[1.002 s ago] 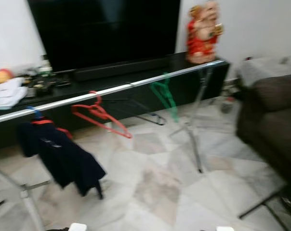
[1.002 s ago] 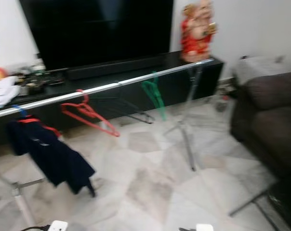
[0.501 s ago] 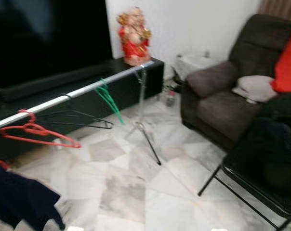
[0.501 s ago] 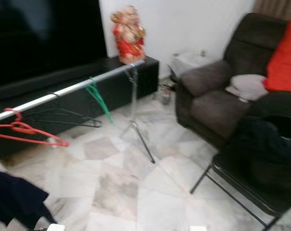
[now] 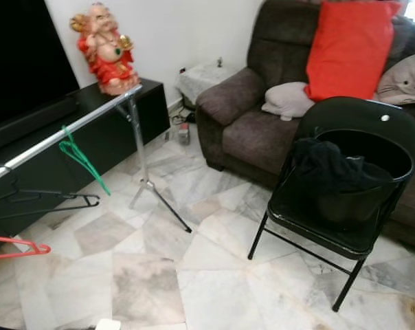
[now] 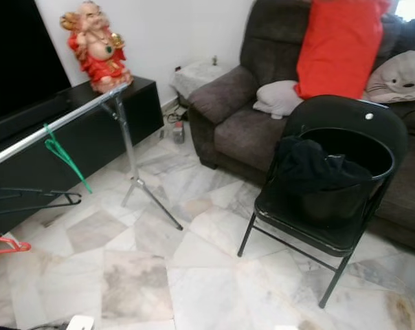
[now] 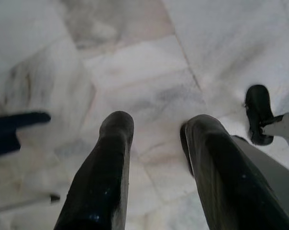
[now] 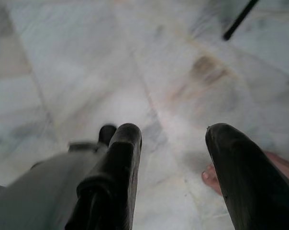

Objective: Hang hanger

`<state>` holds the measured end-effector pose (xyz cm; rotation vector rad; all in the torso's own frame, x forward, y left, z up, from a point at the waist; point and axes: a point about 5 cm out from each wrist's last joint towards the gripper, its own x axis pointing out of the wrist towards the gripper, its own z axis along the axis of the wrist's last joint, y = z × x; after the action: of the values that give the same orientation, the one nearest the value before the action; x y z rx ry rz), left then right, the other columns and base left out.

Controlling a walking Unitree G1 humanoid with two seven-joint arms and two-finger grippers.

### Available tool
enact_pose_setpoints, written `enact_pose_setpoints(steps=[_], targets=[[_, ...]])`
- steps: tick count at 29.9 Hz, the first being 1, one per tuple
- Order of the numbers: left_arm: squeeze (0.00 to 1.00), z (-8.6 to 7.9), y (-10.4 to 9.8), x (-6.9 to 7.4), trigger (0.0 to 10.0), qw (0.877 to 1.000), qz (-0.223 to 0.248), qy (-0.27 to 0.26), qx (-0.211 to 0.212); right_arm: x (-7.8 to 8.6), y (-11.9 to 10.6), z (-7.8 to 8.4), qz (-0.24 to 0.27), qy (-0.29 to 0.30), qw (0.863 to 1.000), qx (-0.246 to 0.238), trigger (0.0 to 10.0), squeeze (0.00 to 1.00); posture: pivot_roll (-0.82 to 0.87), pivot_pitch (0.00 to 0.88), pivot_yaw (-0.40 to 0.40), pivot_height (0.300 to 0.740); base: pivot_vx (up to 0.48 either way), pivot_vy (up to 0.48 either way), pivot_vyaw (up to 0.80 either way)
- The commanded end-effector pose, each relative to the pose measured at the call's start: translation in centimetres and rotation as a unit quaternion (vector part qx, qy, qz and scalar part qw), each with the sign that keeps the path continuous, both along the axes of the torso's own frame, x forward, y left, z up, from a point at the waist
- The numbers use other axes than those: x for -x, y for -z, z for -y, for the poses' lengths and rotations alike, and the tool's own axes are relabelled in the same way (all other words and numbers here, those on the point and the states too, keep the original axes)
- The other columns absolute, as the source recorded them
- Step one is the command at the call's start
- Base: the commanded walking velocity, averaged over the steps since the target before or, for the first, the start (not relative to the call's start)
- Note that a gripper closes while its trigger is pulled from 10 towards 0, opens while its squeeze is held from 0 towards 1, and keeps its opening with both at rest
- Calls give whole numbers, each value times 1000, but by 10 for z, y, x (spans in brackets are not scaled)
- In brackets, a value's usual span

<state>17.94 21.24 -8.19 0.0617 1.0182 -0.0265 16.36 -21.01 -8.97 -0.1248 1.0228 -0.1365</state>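
Observation:
A silver clothes rail (image 5: 63, 130) runs along the left on a tripod stand (image 5: 147, 185). Three hangers hang from it: a green hanger (image 5: 84, 159), a black hanger (image 5: 49, 204) and, at the left edge, a red hanger (image 5: 15, 249) cut off by the frame. Both arms hang low over the marble floor. My left gripper (image 7: 159, 122) is open with nothing between its fingers. My right gripper (image 8: 173, 132) is also open and holds nothing.
A black folding chair (image 5: 372, 130) with a dark garment (image 5: 331, 165) in a black tub on its seat stands at the right. Behind it is a brown sofa (image 5: 249, 130) with a red cushion (image 5: 348, 48). A red figurine (image 5: 106, 47) sits on the black TV cabinet (image 5: 152, 103). A person's bare toes (image 8: 211, 179) touch the floor near my right gripper.
The camera has swung to the right: the rail and hangers slid to the left edge, the dark hung garment left the picture, and the sofa and folding chair came into view.

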Motion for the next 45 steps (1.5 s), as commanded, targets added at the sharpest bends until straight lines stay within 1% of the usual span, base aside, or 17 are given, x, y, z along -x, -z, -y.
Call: enact_pose_setpoints(steps=[1,13,15,22,34,45], targets=[[0,-7,2,6,10000,1000,-9,-13,-7,1,2,-5,-3,2,1000,-7,10000,0,-91,0,78,740,0,0,-800],[0,-7,2,6,10000,1000,-3,-26,0,0,1,-6,-1,4,1000,-7,10000,0,-88,0,78,740,0,0,-797],[0,-6,1,6,10000,1000,-1,-27,3,-1,1,-6,6,14,1000,-9,10000,0,-88,0,77,740,0,0,-781],[0,-6,1,5,10000,1000,1,-29,5,-6,-3,-4,25,25,999,-5,10000,0,-88,0,77,740,358,0,0],[0,-6,1,4,10000,1000,-1,-28,8,-8,-3,-4,27,34,999,-4,10000,0,-87,0,78,740,390,0,0],[0,-6,1,4,10000,1000,-2,-25,8,-8,-3,-4,29,35,999,-1,10000,0,-85,0,80,740,393,0,-760]])
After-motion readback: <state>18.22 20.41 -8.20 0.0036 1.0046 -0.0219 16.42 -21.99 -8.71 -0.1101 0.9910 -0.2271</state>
